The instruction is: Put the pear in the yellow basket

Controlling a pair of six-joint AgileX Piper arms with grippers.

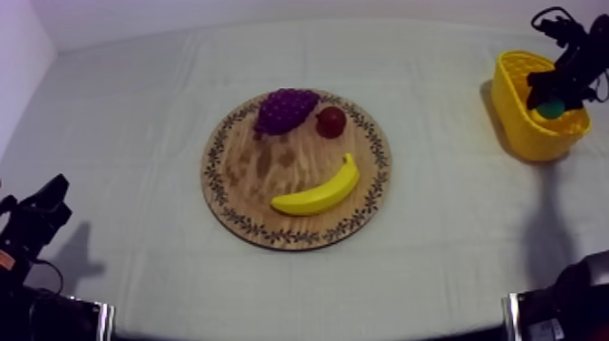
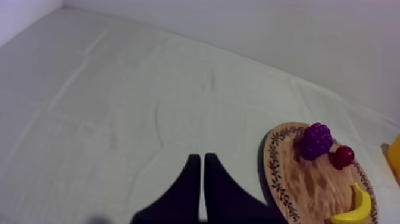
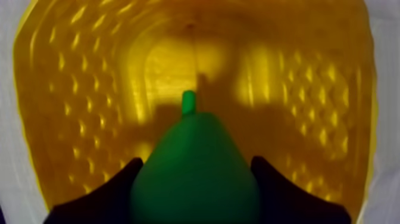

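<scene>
The pear (image 3: 193, 184) is clamped between the two black fingers (image 3: 107, 193) of the right hand (image 3: 196, 162), its stem pointed away from the wrist and down toward the floor of the yellow basket (image 1: 518, 125). In the right wrist view the green fruit is seen inside the ring of the basket's perforated walls, which are spread all around it; whether the bottom is touched cannot be told. From above, the right hand is found over the basket's opening at the far right of the tabletop (image 1: 136, 118), and a patch of green is seen just under the black fingers, about level with the rim.

The wooden board (image 1: 263, 172) is laid near the middle of the tabletop, well apart from the basket. Three toy fruits are carried on it: a bunch of grapes (image 1: 285, 109) at the far edge, a small red fruit (image 1: 331, 121) just beside the grapes on the side toward the basket, and a banana (image 1: 319, 192) curved across the near right part.

The left hand (image 2: 199, 159) is seen low at the near left of the tabletop, well apart from the board. Its fingers are pressed together into a narrow wedge with nothing held between them, and they are pointed over bare grey-white cloth (image 2: 119, 107), with the board off to one side beyond them.
</scene>
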